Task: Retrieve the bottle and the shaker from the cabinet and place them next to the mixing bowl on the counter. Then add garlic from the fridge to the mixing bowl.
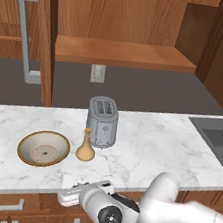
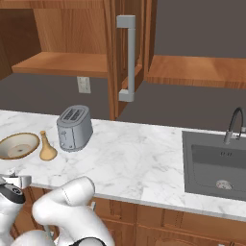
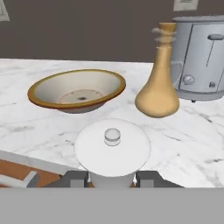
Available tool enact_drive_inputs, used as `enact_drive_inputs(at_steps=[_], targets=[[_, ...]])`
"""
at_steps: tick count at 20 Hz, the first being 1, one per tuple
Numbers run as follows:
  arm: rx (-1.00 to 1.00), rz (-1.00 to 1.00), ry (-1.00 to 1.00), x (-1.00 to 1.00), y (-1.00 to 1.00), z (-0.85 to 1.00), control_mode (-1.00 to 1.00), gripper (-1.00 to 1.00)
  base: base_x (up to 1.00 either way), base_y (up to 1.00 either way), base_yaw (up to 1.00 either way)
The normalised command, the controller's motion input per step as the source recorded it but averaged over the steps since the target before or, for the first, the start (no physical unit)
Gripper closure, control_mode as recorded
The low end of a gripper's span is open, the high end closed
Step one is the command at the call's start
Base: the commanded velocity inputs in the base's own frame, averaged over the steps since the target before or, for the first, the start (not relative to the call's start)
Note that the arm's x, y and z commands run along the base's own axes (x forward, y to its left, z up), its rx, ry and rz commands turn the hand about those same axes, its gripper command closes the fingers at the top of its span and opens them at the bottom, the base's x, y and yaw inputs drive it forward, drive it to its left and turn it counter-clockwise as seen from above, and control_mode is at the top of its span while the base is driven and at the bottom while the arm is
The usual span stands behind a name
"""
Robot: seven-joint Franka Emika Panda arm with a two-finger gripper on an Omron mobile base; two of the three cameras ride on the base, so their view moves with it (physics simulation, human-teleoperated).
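In the hand view the two finger tips [image 3: 146, 178] are mostly covered by the white shaker [image 3: 112, 151], so only small dark blocks show at each side of it, and the lower body of the shaker is cut off by the bottom of the picture. In the left base view the gripper [image 1: 73, 193] is low at the front edge of the counter [image 1: 169, 147], partly behind the arm's own wrist, and what it carries is hard to make out there. The sink [image 2: 216, 163] is cut off at the right border of the right base view. The shaker looks like a white round piece with a wide domed top and a small knob in the middle. The gripper is clamped on the shaker, its jaws pressed against both sides, just at the near edge of the counter. The bottle [image 1: 86, 146] is tan, with a wide round base and a thin ringed neck; it stands upright on the counter between the mixing bowl [image 1: 43, 148] and the toaster [image 1: 102, 122], just beside both. The bowl is shallow, cream inside with a brown-gold rim. Above the counter the cabinet [image 1: 122, 52] stands open, its door [image 1: 38, 37] swung out to the left.
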Motion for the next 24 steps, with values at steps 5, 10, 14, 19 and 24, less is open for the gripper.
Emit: enact_drive_inputs(at_steps=[5, 10, 14, 19, 24], targets=[[0.0, 0.06, 0.0, 0.47, -0.03, -0.05, -1.0, 1.0, 0.0, 0.0, 0.0], [0.0, -0.06, -0.07, 0.52, -0.26, -0.17, -1.0, 1.0, 0.0, 0.0, 0.0], [0.0, 0.0, 0.0, 0.53, -0.04, -0.56, -1.0, 1.0, 0.0, 0.0, 0.0], [-0.02, 0.0, -0.14, 0.48, -0.01, -0.53, -1.0, 1.0, 0.0, 0.0, 0.0], [-0.03, 0.0, -0.17, 0.44, -0.02, -0.5, -1.0, 1.0, 0.0, 0.0, 0.0]])
